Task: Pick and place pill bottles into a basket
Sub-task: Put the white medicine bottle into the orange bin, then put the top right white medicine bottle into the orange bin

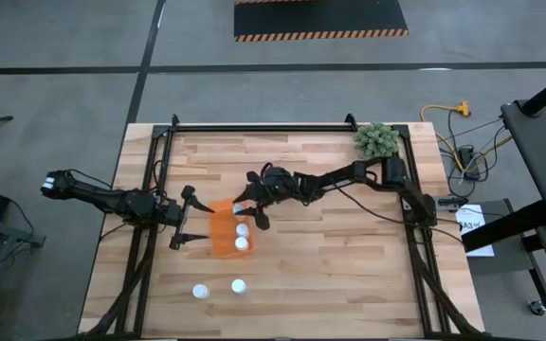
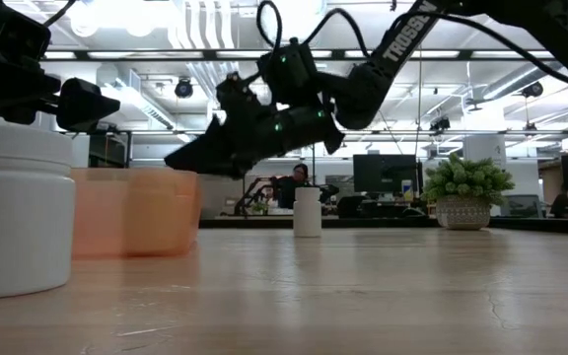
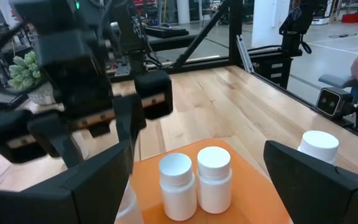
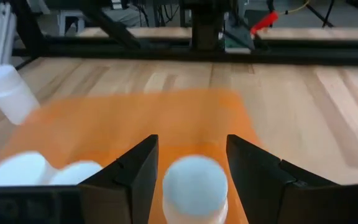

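Observation:
The orange basket (image 1: 222, 233) lies at mid-table with two white-capped pill bottles (image 1: 243, 236) standing in its right half; they also show in the left wrist view (image 3: 196, 177). My right gripper (image 1: 251, 212) is over the basket's far right corner, shut on a third pill bottle (image 4: 194, 186). My left gripper (image 1: 203, 222) is open and empty at the basket's left side, both fingers pointing at it between its ends. Two more bottles (image 1: 200, 291) (image 1: 239, 285) stand on the table near the front edge. My right gripper has the bottle's white cap (image 4: 194, 177) between its two fingers (image 4: 135, 177), one on each side. The fingers slant down from the table's far right. The bottle is upright over the basket's orange floor. Its base is hidden, so whether it stands there I cannot tell.
A green fuzzy plant (image 1: 375, 139) stands at the table's far right corner. Black frame rails run along the left, right and far edges. Bare wood lies right of the basket and near the front edge, beside the two loose bottles.

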### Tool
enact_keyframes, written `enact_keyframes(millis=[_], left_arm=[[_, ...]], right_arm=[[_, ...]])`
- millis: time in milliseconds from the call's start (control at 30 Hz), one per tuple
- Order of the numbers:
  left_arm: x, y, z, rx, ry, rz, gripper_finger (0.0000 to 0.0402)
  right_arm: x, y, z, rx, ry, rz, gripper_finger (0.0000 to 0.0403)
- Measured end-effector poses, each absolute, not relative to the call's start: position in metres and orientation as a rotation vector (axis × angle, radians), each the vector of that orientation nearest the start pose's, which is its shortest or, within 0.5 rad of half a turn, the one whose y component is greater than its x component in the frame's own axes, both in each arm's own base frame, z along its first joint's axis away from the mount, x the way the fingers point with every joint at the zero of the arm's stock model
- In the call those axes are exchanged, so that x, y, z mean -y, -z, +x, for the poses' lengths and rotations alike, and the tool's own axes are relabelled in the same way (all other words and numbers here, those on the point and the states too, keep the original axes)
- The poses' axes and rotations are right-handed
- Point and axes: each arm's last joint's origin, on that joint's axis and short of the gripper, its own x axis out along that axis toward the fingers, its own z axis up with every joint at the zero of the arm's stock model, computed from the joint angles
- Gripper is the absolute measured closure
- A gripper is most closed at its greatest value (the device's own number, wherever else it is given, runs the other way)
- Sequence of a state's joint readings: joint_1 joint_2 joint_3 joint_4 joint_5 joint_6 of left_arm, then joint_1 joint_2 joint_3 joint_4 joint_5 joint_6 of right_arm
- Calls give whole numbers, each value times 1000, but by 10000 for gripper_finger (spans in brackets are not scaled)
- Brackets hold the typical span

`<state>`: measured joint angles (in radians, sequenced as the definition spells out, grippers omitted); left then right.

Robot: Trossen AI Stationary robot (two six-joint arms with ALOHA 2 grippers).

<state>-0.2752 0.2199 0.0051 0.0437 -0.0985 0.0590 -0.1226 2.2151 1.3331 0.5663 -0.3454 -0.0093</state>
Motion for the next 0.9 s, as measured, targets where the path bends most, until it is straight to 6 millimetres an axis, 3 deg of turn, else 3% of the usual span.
enact_keyframes(millis=[367,900], left_arm=[[27,-151,106,-165,182,91,56],[27,-151,106,-163,181,91,56]], right_arm=[[46,-157,456,-410,-241,16,223],[43,-142,444,-385,-299,-3,222]])
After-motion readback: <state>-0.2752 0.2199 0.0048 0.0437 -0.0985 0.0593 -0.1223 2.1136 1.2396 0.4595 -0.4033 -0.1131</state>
